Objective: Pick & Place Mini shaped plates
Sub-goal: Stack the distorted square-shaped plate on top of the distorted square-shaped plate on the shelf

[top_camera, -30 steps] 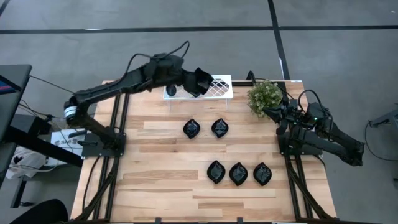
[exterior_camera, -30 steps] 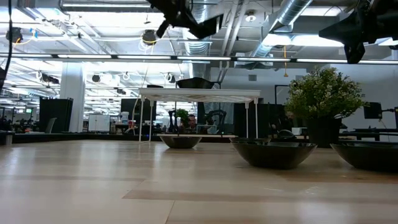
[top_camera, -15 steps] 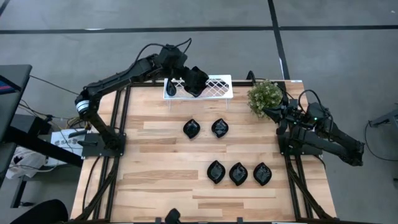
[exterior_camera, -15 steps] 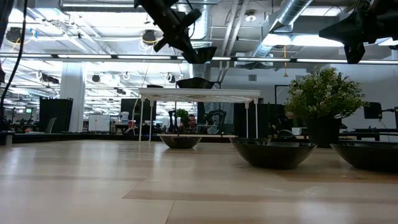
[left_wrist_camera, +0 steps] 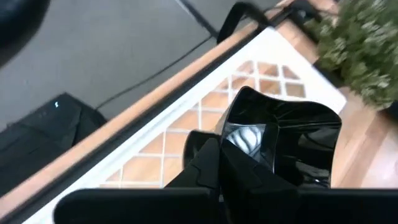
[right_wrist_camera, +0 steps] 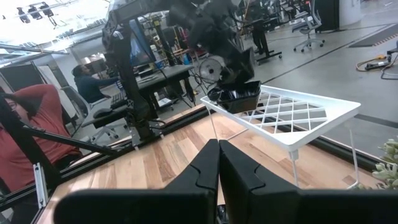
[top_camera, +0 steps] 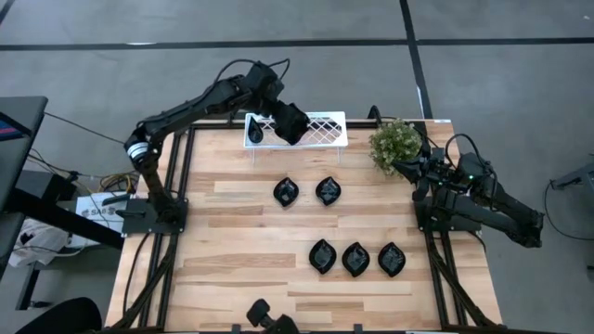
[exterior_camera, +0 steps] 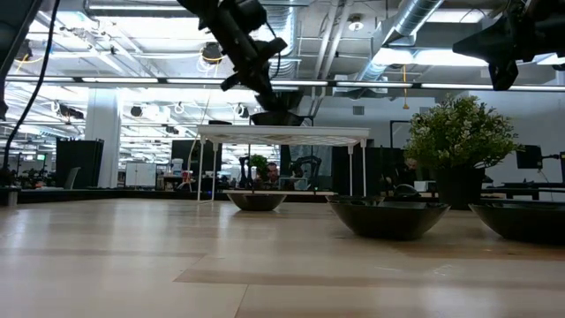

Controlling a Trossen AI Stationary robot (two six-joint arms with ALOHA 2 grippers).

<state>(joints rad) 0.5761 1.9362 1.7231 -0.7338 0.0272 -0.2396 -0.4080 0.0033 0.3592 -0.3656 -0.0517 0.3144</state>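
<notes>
My left gripper (top_camera: 283,115) is over the white lattice tray (top_camera: 325,128) at the table's far edge, shut on a glossy black rounded-square mini plate (left_wrist_camera: 283,134). In the low view the gripper (exterior_camera: 265,88) is just above the tray top (exterior_camera: 282,132). A dark dish shape (exterior_camera: 278,117) sits on the tray top under it. A small dark piece (top_camera: 255,136) lies at the tray's left end. Five more black plates rest on the wood: two (top_camera: 286,192) (top_camera: 328,191) mid-table, three (top_camera: 322,256) (top_camera: 355,259) (top_camera: 391,260) nearer. My right gripper (right_wrist_camera: 217,165) is shut, parked at the right edge. My left gripper pinches the plate by its rim (left_wrist_camera: 239,140) on the side facing the wrist. The fingers (left_wrist_camera: 208,158) come slanting down from above. The plate juts forward beyond them, low over the tray's lattice (left_wrist_camera: 186,121). Whether it touches the tray or the dish shape below, I cannot tell.
A green potted plant (top_camera: 397,144) stands right of the tray at the far right corner, close to my right arm (top_camera: 473,190). Bare wood lies on the table's left half (top_camera: 223,241). People sit in the room beyond (right_wrist_camera: 28,124).
My left gripper has carried the plate down from well above the tray to just over its top, shifting slightly toward the table's left. The arm has swung toward the far edge. It has stayed shut on the plate. The right arm and the table plates have kept still.
</notes>
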